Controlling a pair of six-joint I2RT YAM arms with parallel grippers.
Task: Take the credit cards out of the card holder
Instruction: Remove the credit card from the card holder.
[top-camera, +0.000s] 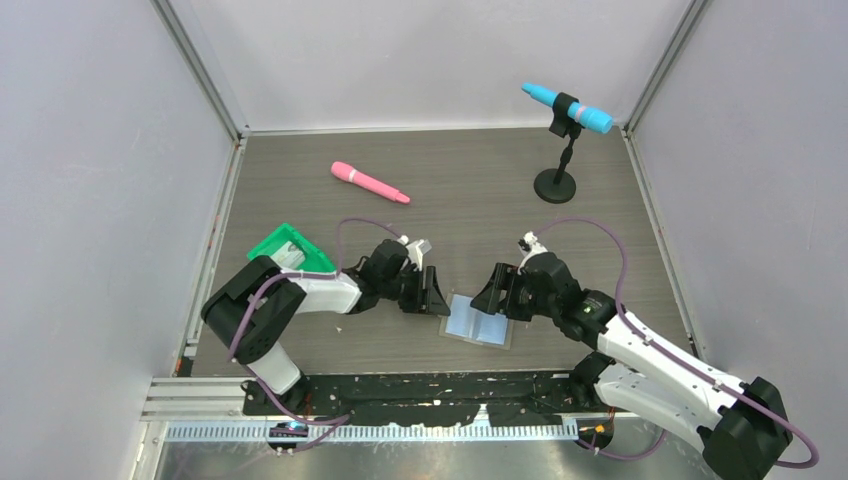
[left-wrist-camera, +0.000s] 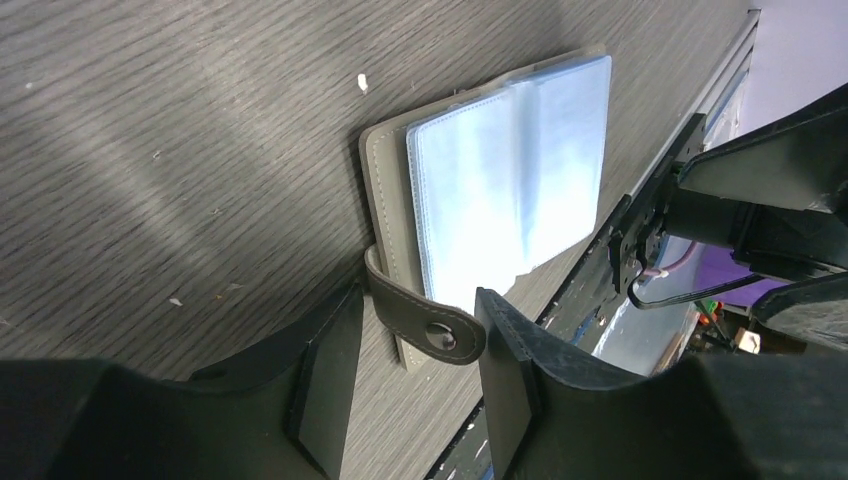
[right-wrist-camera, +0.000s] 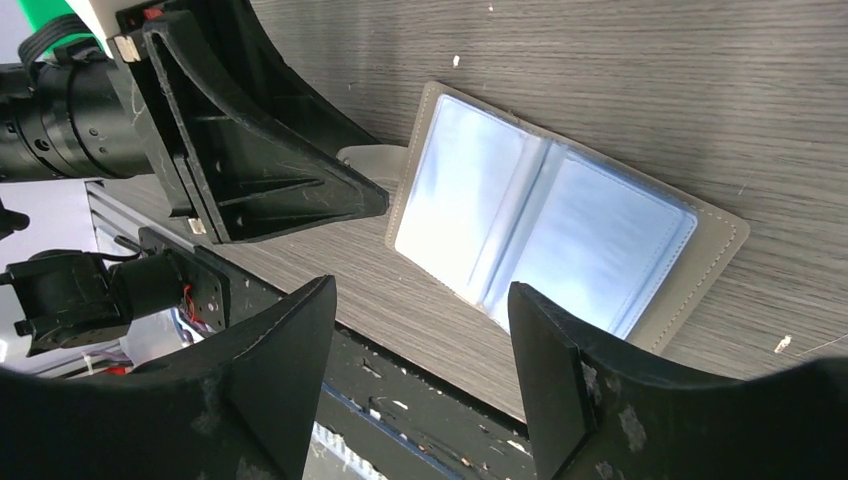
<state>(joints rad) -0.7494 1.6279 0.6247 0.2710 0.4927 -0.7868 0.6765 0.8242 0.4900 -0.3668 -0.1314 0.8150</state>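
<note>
The card holder lies open and flat near the table's front edge, its pale blue pockets facing up. It also shows in the left wrist view and the right wrist view. No card edge shows clearly in the pockets. My left gripper is open at the holder's left edge. The holder's grey snap strap lies between its fingers, which stand apart from it. My right gripper is open and empty just above the holder's right half.
A green tray sits behind the left arm, with a pale card-like piece in it. A pink microphone lies at the back. A blue microphone on a black stand stands back right. The table's front edge is just in front of the holder.
</note>
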